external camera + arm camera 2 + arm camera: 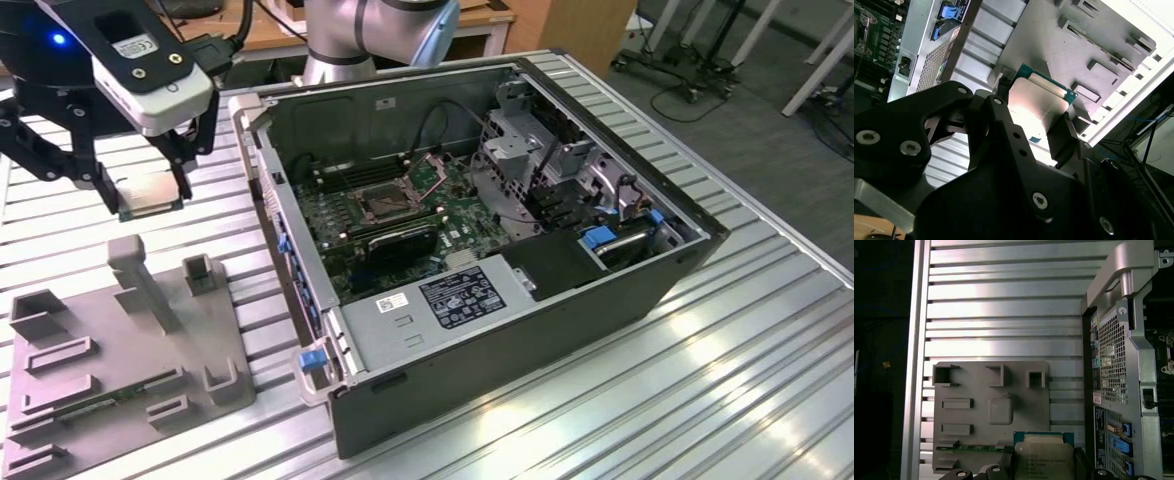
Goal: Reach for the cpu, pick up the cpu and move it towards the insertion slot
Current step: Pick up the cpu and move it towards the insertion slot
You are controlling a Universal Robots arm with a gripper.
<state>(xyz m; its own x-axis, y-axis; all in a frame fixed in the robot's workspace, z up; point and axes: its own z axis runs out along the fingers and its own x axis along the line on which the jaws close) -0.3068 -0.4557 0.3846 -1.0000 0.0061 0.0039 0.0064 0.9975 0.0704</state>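
Our black gripper [147,190] clasped the small square silvery-faced, green-rimmed cpu [1043,456] by its edges, raised over the edge of the grey plastic tray [220,340], well apart from the dark metal-framed insertion slot [386,204]. We judged that a level, steady carry over the open case's wall [276,215] mattered most.

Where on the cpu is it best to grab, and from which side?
By two opposite edges, coming from above its metal face. The cpu is a thin flat square, so its broad face offers nothing to pinch; only the rim does. The claw holds it that way now, one finger on each edge.
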